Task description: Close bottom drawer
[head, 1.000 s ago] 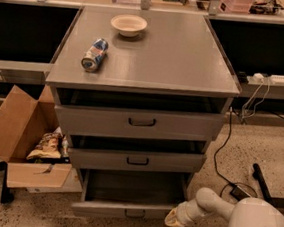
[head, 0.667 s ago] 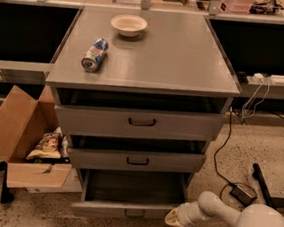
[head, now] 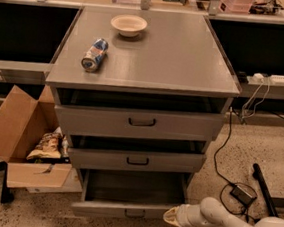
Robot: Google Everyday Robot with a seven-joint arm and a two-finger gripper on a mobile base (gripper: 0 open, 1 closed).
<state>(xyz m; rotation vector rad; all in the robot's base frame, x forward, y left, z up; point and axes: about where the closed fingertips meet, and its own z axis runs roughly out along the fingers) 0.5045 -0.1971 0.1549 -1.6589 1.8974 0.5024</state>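
Observation:
The grey cabinet [head: 147, 61] has three drawers. The bottom drawer [head: 122, 210] is pulled far out, its empty inside showing and its small dark handle at the front centre. The middle drawer [head: 136, 160] and top drawer [head: 139, 121] each stand slightly out. My white arm reaches in from the lower right. My gripper [head: 171, 217] sits at the right end of the bottom drawer's front panel, right against it.
A white bowl [head: 128, 25] and a can lying on its side [head: 94, 54] rest on the cabinet top. An open cardboard box [head: 23, 139] with snack bags stands on the floor at left. Cables and a power adapter [head: 243, 193] lie on the floor at right.
My arm has drawn slightly to the right while the gripper stays at the drawer's right front corner. The bottom drawer has not visibly moved.

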